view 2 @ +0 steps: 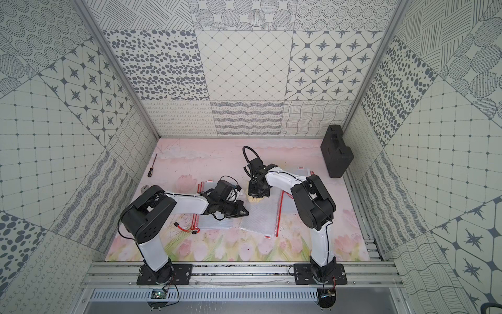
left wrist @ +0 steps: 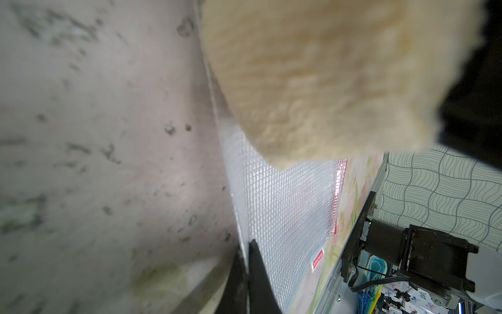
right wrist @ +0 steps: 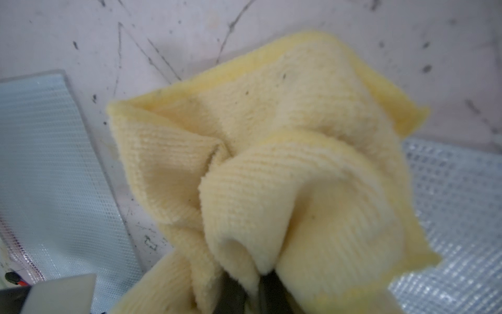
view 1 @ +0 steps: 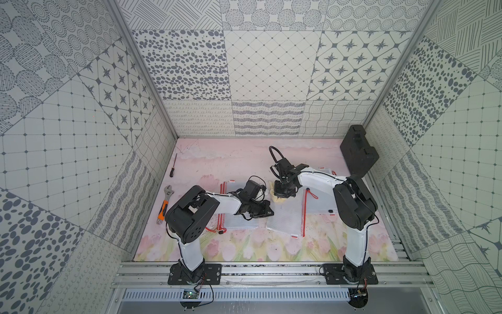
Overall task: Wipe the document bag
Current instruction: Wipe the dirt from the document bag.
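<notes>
Middle document bag (view 1: 286, 221) lies flat on the desk (view 1: 244, 160), red zip edge toward the right arm; it sits between a left spare bag (view 1: 239, 223) under the left forearm and a right spare bag (view 1: 321, 204) under the right forearm; left hand (left wrist: 247, 254) clenched, tips down at the document bag's left edge; cannot tell whether the edge is nipped between them or only pressed; risk: a light, slick bag with one small anchor may pivot or buckle under a push; further out, right hand (view 1: 284, 193) grasping a bunched yellow cloth (right wrist: 271, 163), which rests across the bag's far corner, part on mesh, part on bare desk; desk there is scuffed and speckled, so a stroke begun off the bag could drag grime onto it; loose folds could roll under or tug out of the grip; a stroke toward the near side passes just beside the left hand, so contact is possible; red zip cord (view 1: 312, 194) lies just beside the right hand, snag risk; wrench (view 1: 164, 204), screwdriver (view 1: 173, 167) and black case (view 1: 358, 152) sit well apart, no concern.
</notes>
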### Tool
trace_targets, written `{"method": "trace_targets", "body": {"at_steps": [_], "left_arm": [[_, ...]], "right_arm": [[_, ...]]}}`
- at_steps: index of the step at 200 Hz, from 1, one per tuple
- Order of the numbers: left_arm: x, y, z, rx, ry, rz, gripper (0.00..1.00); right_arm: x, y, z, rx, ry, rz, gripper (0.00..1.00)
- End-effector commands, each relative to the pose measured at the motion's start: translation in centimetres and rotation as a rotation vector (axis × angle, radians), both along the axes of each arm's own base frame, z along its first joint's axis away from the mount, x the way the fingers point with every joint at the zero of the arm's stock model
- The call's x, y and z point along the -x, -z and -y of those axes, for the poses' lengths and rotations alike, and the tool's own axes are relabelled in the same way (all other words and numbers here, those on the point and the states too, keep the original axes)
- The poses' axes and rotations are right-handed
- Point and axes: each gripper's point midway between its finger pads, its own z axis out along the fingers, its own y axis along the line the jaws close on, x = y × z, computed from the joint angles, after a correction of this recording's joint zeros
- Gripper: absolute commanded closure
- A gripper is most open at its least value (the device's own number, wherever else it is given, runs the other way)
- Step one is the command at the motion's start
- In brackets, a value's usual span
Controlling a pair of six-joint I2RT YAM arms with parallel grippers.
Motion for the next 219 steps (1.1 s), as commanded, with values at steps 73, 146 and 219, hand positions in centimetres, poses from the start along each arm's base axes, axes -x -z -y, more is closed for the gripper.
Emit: {"method": "trace_targets", "body": {"at_steps": [73,146,219], "left_arm": [[2.3,6.8,-8.3,-0.433,-0.129,-0.132,1.0],[2.5,7.1,-8.3,-0.439,-0.128,-0.146,1.0],[2.4,7.1,-8.3,-0.437,-0.126,-0.146,1.0]], "right_arm": [[3.2,0.5,15.2,0.107,0.267,-0.071,1.0],[3.4,0.6,-0.3,0.005,0.026,-0.064,1.0],[5.4,1.3,13.1,0.109,0.23,-0.098,1.0]]}}
